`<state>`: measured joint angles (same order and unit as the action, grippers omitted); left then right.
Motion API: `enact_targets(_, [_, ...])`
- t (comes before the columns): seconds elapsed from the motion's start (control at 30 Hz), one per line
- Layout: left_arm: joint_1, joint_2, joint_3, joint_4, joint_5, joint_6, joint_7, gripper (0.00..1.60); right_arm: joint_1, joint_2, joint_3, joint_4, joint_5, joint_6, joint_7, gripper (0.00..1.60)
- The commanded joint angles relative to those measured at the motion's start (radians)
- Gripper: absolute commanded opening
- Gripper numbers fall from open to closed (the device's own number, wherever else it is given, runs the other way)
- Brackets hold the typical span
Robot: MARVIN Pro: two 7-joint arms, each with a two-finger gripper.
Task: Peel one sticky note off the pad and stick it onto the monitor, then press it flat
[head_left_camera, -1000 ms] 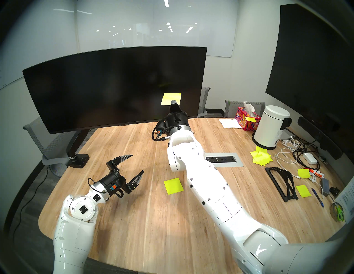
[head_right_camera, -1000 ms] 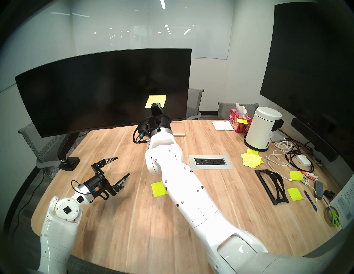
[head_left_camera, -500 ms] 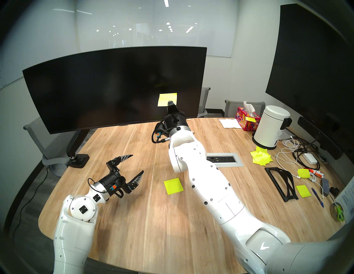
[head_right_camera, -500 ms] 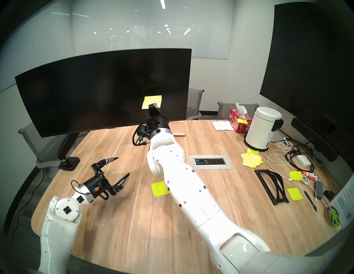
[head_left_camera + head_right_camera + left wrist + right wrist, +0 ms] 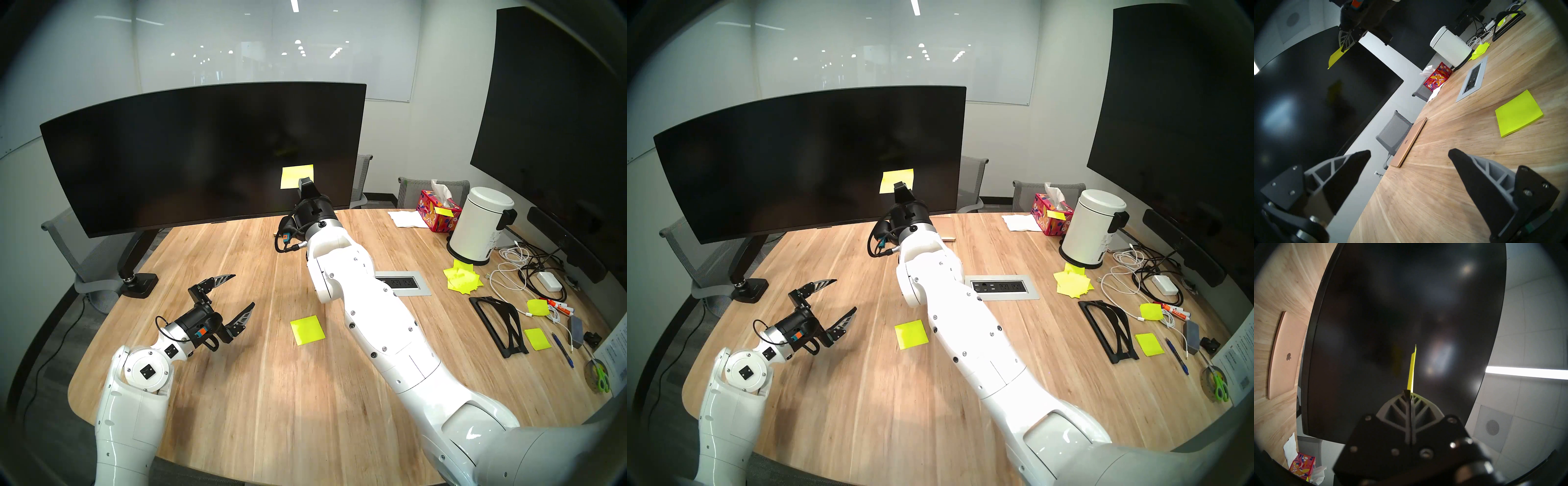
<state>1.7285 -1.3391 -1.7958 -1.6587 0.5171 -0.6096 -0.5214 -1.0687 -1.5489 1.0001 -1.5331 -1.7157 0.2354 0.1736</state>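
Before curved glossy monitor: right pincer pinching thin sticky note; left pincer spread.

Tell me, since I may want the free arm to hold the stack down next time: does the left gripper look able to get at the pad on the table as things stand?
Probably yes. The left gripper is open and holds nothing, and only bare table lies between it and the pad. The right gripper is up at the monitor, out of the way.

One yellow-green sticky note held up before the wide black monitor; the pad lies flat on the table
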Motion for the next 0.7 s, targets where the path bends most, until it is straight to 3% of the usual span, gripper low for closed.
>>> enact_targets(0.0, [-0.004,0.002,0.001,-0.021,0.002,-0.004,0.0,1.6,0.073,-0.034,0.011,0.029,0.012,-0.014,-0.009,0.0])
enact_targets(0.67, [-0.005,-0.001,-0.002,-0.021,0.003,-0.005,-0.003,1.6,0.129,-0.056,0.029,0.095,0.04,-0.068,0.001,0.0])
